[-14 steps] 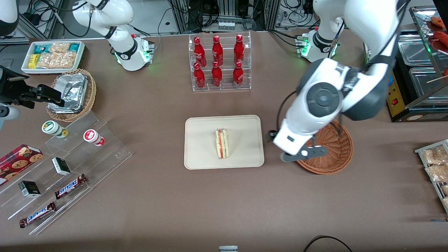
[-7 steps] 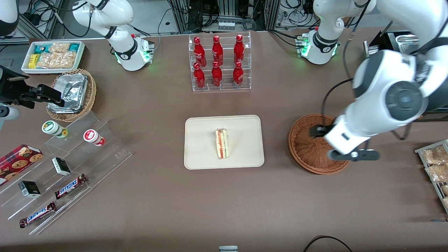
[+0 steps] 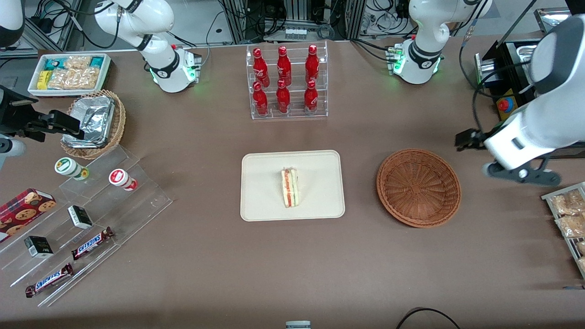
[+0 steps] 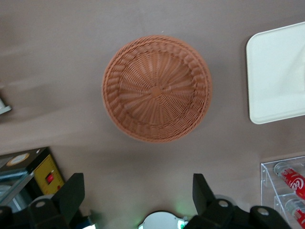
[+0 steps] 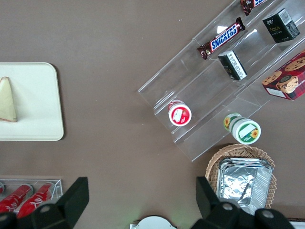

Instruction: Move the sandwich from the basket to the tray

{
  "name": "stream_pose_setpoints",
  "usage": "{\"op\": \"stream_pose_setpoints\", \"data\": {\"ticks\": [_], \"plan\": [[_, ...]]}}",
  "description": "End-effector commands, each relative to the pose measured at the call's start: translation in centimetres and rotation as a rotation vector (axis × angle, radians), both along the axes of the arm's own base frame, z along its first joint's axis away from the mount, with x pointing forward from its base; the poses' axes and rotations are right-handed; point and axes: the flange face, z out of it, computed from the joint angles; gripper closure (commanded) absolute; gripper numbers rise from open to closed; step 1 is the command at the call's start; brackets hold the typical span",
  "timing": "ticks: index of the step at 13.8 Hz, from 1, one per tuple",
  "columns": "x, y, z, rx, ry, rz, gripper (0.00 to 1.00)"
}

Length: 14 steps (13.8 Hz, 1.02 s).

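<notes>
Sandwich (image 3: pixel 290 187) sitting on tray (image 3: pixel 260 201), basket (image 3: pixel 418 187) bare; claw (image 4: pixel 138 196) open, empty, high above tabletop (image 3: pixel 205 256). Nothing left but parking.

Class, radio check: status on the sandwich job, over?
Tool open, empty, high beside basket toward working arm's end. Sandwich on tray; basket bare. Nothing in the way.

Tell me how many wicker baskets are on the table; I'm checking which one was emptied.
2. The bare reddish-brown basket sits beside the tray, which holds the sandwich. A foil-lined basket sits toward the parked arm's end. The gripper is open, above the table.
</notes>
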Motion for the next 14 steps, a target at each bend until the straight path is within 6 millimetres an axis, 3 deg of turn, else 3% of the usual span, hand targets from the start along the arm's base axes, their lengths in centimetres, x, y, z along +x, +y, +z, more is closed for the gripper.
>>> {"op": "stream_pose_setpoints", "data": {"ticks": [1, 5, 14], "plan": [[-2.3, 1.3, 1.6, -0.001, -0.004, 0.011, 0.00], [-3.5, 2.7, 3.4, 0.003, -0.018, 0.035, 0.00], [-6.2, 4.1, 2.3, -0.039, 0.014, 0.075, 0.00]]}}
